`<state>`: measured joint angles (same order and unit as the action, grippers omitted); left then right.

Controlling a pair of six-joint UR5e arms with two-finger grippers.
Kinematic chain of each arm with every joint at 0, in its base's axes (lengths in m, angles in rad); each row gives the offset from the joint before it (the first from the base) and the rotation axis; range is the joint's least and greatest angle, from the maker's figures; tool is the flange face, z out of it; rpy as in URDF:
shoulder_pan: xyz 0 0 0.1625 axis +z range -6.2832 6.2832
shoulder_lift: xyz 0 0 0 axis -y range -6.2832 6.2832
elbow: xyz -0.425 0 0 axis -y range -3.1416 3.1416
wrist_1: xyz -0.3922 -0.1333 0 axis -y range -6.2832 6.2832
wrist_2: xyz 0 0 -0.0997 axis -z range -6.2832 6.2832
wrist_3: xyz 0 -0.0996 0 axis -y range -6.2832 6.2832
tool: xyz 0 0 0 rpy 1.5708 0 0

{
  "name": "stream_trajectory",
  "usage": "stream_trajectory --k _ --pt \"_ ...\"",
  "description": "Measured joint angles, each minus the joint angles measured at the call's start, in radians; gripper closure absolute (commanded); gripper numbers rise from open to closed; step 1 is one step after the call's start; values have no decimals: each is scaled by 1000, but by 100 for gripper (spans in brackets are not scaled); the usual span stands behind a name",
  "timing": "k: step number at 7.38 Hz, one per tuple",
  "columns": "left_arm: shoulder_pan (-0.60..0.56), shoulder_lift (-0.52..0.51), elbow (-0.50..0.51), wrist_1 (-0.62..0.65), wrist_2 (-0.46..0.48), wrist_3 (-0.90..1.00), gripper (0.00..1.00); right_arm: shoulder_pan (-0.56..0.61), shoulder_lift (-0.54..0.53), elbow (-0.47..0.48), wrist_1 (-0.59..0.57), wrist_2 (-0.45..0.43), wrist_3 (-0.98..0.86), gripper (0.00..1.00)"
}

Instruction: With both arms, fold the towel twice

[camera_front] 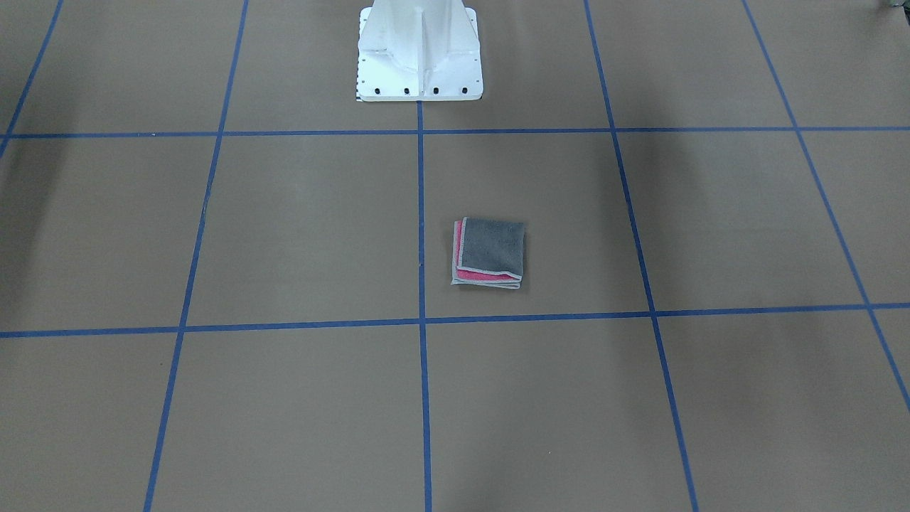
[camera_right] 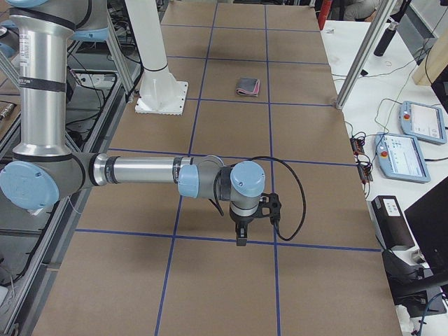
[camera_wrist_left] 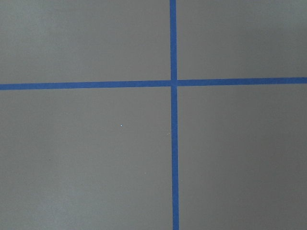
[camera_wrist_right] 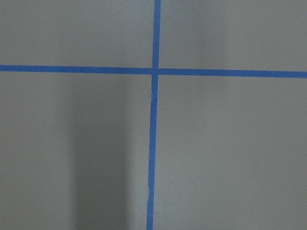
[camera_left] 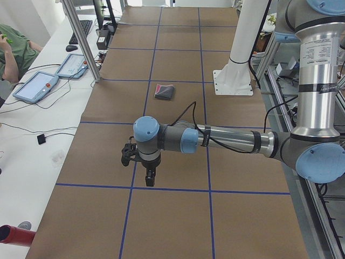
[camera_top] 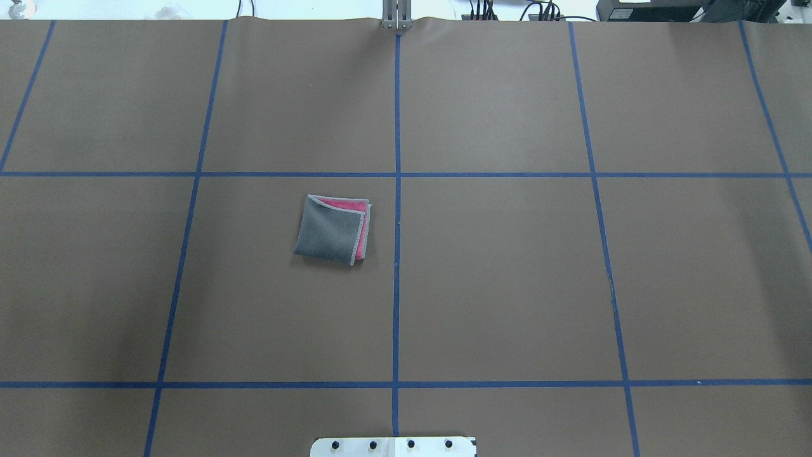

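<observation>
Brown paper covers the bench (camera_top: 507, 285), blue tape (camera_top: 398, 127) marking it into squares, white pedestal (camera_front: 419, 50) at the robot's edge. Towel (camera_top: 331, 230) lies flat in the square just on the robot's left of the centre tape line, close to that line but not touching it, out in front of the pedestal. It's a small quartered packet, dark grey face up, with a pink strip and stacked light edging peeking out along two sides, so layers are slightly offset. Judging by that, both folds look done; nothing obvious left except maybe squaring the edges. Left arm (camera_left: 226, 141) and right arm (camera_right: 140, 171) hang high over tape crossings toward opposite ends of the bench, well apart from the towel, holding nothing. Left fingers (camera_left: 150, 175) and right fingers (camera_right: 241, 234) show only from the side cameras, so can't tell if spread or pressed together. Wrist views show only bare paper and tape.
</observation>
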<state>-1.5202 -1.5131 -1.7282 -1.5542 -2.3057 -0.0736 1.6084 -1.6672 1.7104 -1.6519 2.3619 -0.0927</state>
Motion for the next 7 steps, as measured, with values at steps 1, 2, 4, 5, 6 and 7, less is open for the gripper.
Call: stream_trajectory --k 1,2,4,5,6,7 --pt "0 -1 0 1 0 0 0 0 -3 0 0 3 -1 0" --pt "0 -2 1 1 0 0 0 1 -5 0 0 5 -1 0" --pt "0 -3 1 2 -1 0 0 1 -7 -1 -1 6 -1 0" --pt "0 -3 2 2 -1 0 0 1 -8 -1 -1 6 -1 0" --pt "0 -4 2 2 -1 0 0 1 -10 -1 -1 6 0 0" --pt "0 -4 2 2 -1 0 0 1 -11 -1 -1 6 0 0"
